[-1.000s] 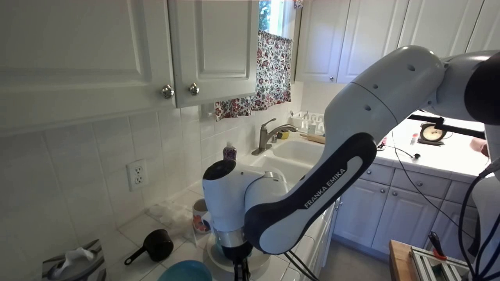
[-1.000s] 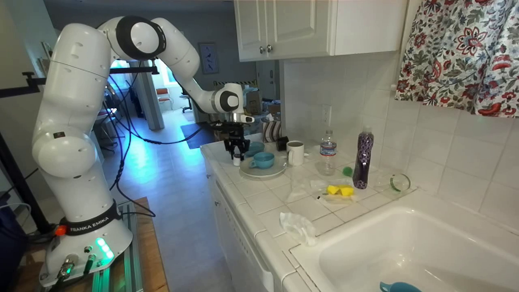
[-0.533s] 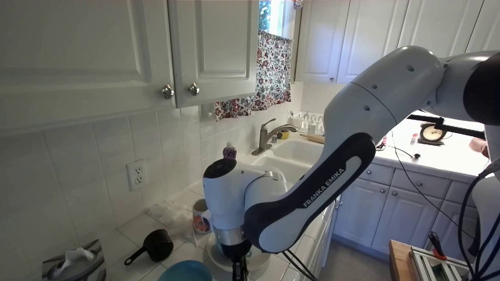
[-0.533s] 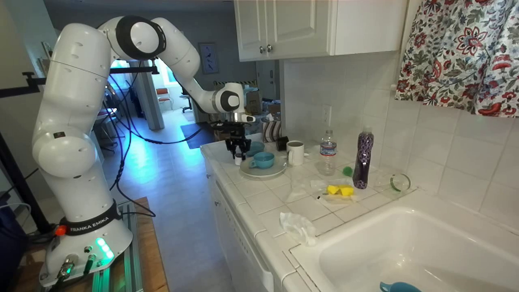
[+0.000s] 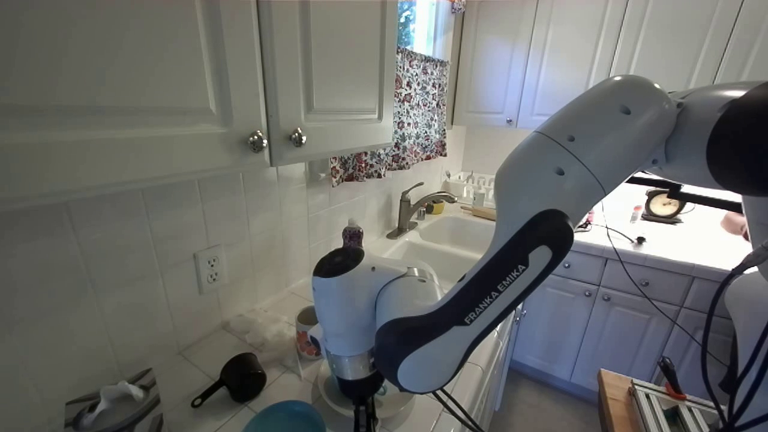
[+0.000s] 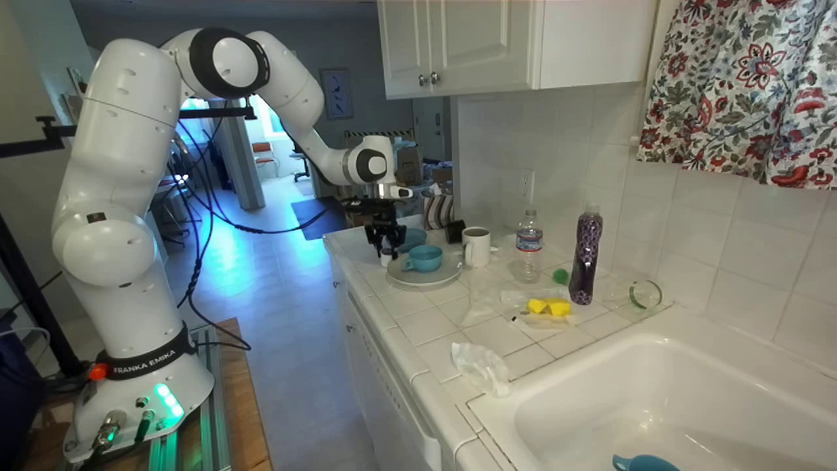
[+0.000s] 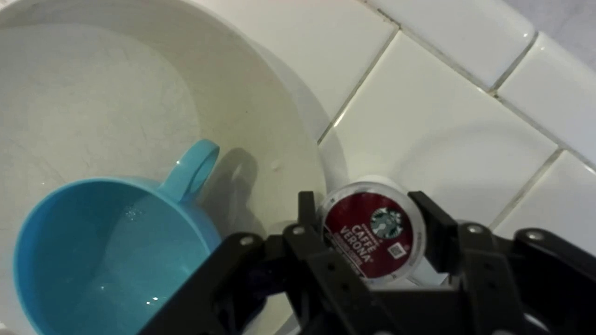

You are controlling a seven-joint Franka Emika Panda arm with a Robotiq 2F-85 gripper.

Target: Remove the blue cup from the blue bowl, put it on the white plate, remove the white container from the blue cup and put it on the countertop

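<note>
Light-blue cup [image 7: 116, 251]: upright on the white plate [image 7: 251, 116], out of the blue bowl [image 5: 285, 418]; its handle points up and to the right in the wrist view, and small glints show on the inside.
White container [image 7: 375, 232]: out of the cup, just beside the plate's rim, its dark-red printed lid turned up to the wrist camera, the words "CAFFÈ VERONA" readable; whether its base touches the tiles cannot be told.
Gripper [image 7: 363, 207]: pointing down, its black fingers [image 7: 306, 209] clamped on the white container, one on each side.
Countertop [image 7: 442, 107]: glossy white tiles with grout lines, the plate's shadow falling along its rim.
Bowl: on the countertop near the plate, cut off by the lower edge in an exterior view.
White mug [image 5: 306, 336]: upright near the plate, an orange flower on its side.
Small black pan [image 5: 243, 377]: near the bowl, handle toward the lower left in an exterior view.
Tiled wall [image 6: 556, 144]: a clear bottle [image 6: 528, 252] and a purple bottle [image 6: 585, 261] stand upright near it.
</note>
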